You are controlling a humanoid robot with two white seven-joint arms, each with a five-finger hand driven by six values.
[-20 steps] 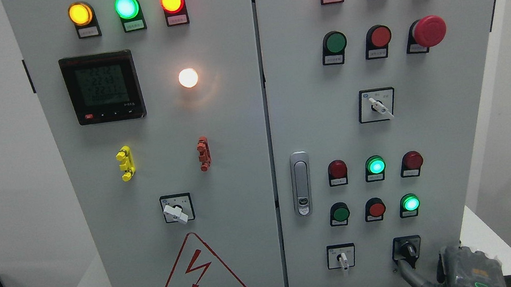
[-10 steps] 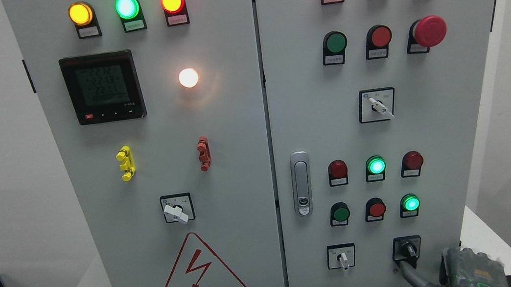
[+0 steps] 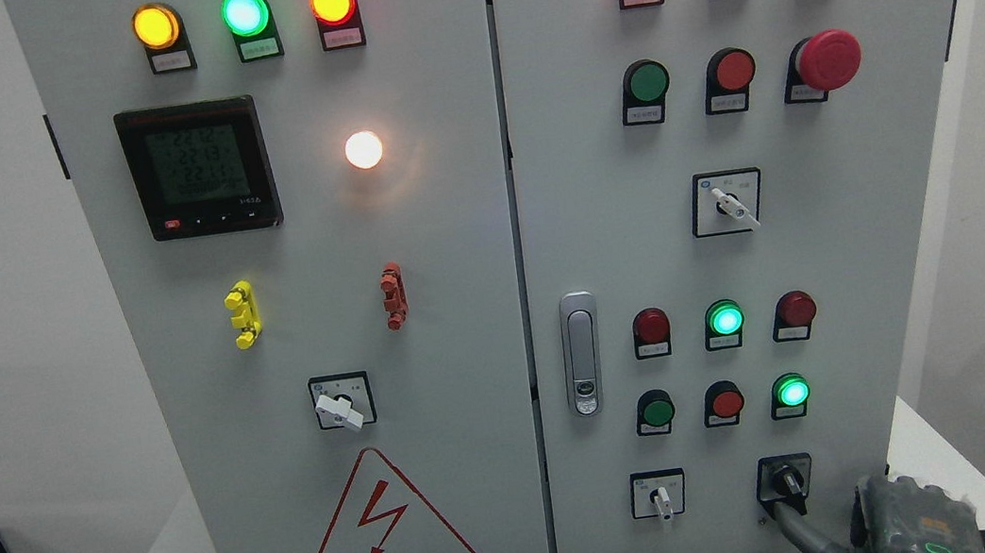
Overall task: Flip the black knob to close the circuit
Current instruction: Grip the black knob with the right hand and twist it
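Right hand (image 3: pixel 910 521): you see it at the bottom right corner, one grey finger (image 3: pixel 797 527) stretched up to the black knob; whether the other fingers are curled you cannot tell, and it grips nothing.
Left hand: not in view.
Black knob (image 3: pixel 786 479): bottom right of the right-hand cabinet door (image 3: pixel 909 260), in its square black plate, just right of the small white selector (image 3: pixel 661 497).
Step in hand: judged as the fingertip meeting the knob's lower edge, turn not yet proved.
Doing it well: push on the knob's lever, not its hub; sweep steadily until it clicks over, and keep clear of the white selector.
Check: watch the green lamp (image 3: pixel 791 391) above for any change.
Containers: none open; both cabinet doors look shut, latch handle (image 3: pixel 581 352) flush, contents hidden.
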